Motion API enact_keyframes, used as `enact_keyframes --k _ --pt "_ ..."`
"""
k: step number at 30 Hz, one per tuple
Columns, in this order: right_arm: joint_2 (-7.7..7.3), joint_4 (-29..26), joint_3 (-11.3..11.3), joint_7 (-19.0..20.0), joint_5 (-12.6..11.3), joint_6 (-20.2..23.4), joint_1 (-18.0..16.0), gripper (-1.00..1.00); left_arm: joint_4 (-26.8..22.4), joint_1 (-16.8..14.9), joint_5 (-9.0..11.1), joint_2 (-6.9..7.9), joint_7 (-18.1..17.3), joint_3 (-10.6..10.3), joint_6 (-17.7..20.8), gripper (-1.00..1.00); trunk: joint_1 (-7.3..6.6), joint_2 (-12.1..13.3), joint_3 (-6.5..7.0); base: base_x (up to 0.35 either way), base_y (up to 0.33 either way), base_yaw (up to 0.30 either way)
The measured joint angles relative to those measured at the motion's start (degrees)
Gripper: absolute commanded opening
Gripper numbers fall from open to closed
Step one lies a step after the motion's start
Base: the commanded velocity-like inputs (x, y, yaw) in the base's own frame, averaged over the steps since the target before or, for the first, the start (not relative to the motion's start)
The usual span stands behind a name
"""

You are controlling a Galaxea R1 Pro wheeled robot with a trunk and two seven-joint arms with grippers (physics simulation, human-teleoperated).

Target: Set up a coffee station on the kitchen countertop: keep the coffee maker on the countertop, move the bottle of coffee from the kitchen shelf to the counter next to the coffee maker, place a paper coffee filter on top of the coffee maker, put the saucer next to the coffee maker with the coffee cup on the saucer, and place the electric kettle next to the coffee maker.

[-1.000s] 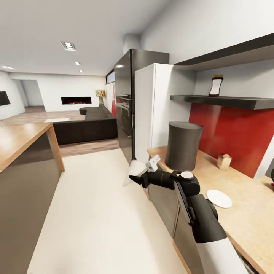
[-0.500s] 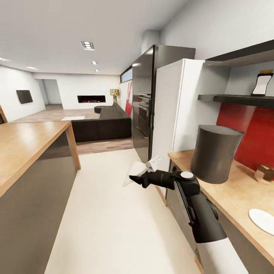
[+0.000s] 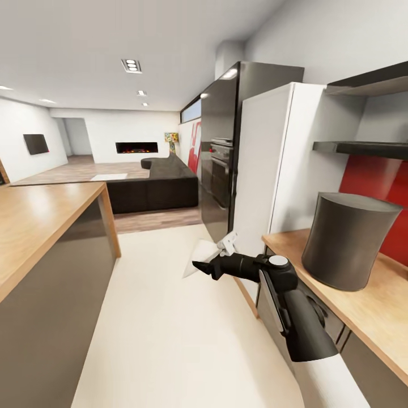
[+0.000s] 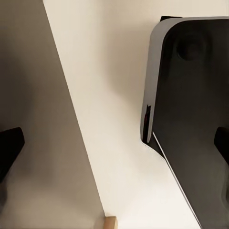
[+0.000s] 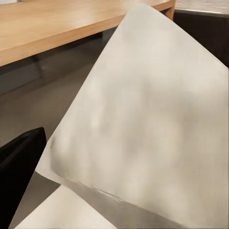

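Pale cream flooring (image 3: pixel 164 317) runs from under my head camera toward a far living room with one dark sofa (image 3: pixel 153 187), one lit fireplace (image 3: pixel 136 147) and one wall screen (image 3: pixel 35 144). On my left stands one wooden-topped island with dark sides (image 3: pixel 39 226); on my right one wooden kitchen countertop (image 3: pixel 368 306) carries one dark grey cylindrical coffee maker (image 3: pixel 348 241), backed by a red wall panel (image 3: pixel 385 198) with two dark shelves (image 3: pixel 362 148) above, and beside it one white cabinet (image 3: pixel 272 170) and one black oven tower (image 3: pixel 226 141). My right gripper (image 3: pixel 218 256) reaches over the floor, well apart from the counter, pinching one white paper coffee filter cone (image 3: pixel 199 255). Through my left wrist camera I see the cream floor, a dark island side (image 4: pixel 33 95) and my own dark base (image 4: pixel 191 119); two black fingertips (image 4: pixel 9 148) sit at opposite edges, spread apart around nothing. Through my right wrist camera the filter (image 5: pixel 148 124) hangs close before the wooden island top (image 5: pixel 62 24), with one black finger (image 5: pixel 19 167) beside it.
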Motion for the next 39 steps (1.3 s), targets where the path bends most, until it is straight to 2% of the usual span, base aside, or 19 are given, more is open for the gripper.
enact_keyframes --k 39 --pt "0.00 -0.1 0.0 0.0 0.0 0.0 0.0 -1.00 0.0 0.0 0.0 -0.06 0.3 0.0 -0.1 1.00 0.00 0.0 0.00 0.337 0.001 0.000"
